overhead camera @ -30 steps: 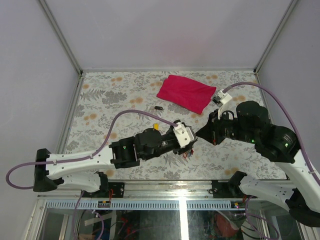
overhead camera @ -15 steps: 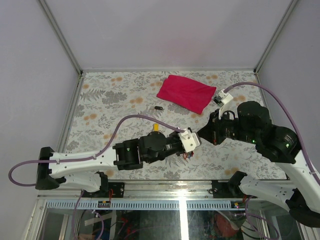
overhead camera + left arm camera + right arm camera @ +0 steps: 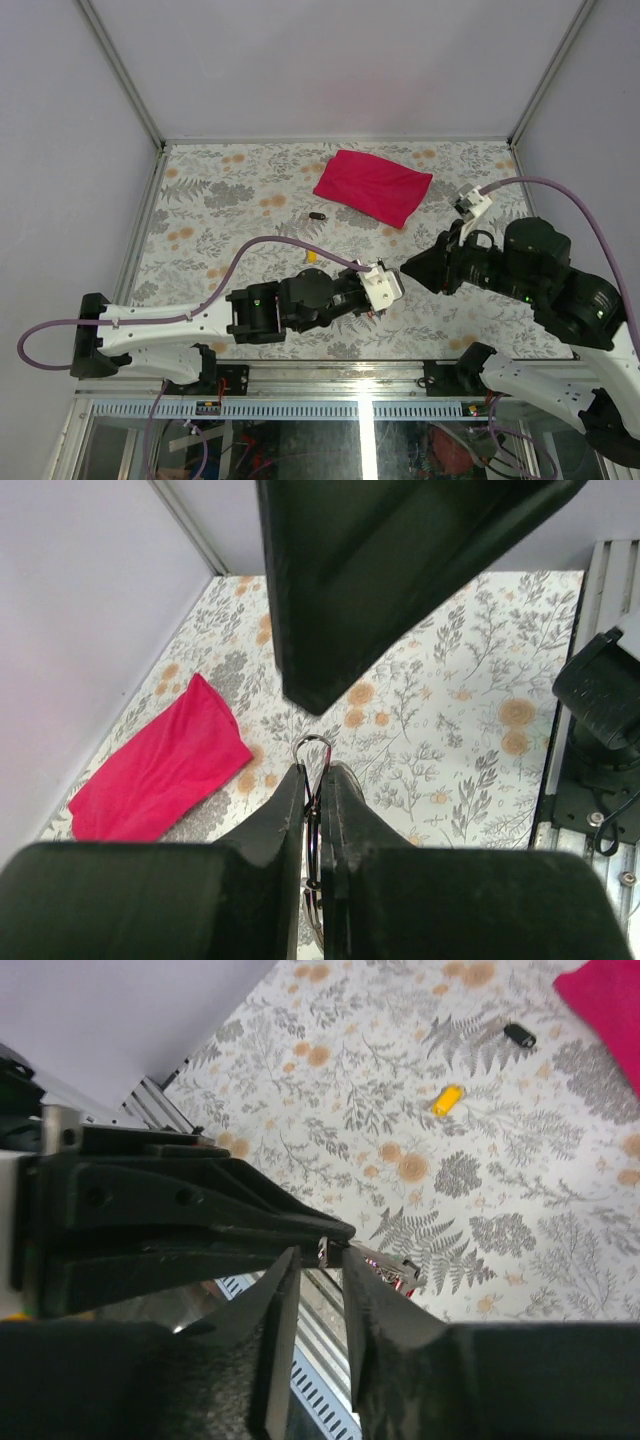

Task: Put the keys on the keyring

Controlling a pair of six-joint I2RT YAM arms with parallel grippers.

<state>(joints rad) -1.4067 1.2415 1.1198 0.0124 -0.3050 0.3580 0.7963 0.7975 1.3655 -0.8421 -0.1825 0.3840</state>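
My left gripper is shut on the thin silver keyring; its loop sticks out past the fingertips, and the left gripper holds it above the table. A bunch of coloured keys hangs below it. My right gripper is slightly open, tip to tip with the left one; in the right wrist view the right gripper has the ring's end between its fingertips. A yellow key lies on the table, also in the right wrist view. No loose red key shows.
A magenta cloth lies at the back of the flowered table. A small black key lies in front of it, also in the right wrist view. The metal front rail runs just below both grippers.
The left gripper has stayed almost in place with the ring. The right arm has drawn back to the right, its fingertips staying at the ring.
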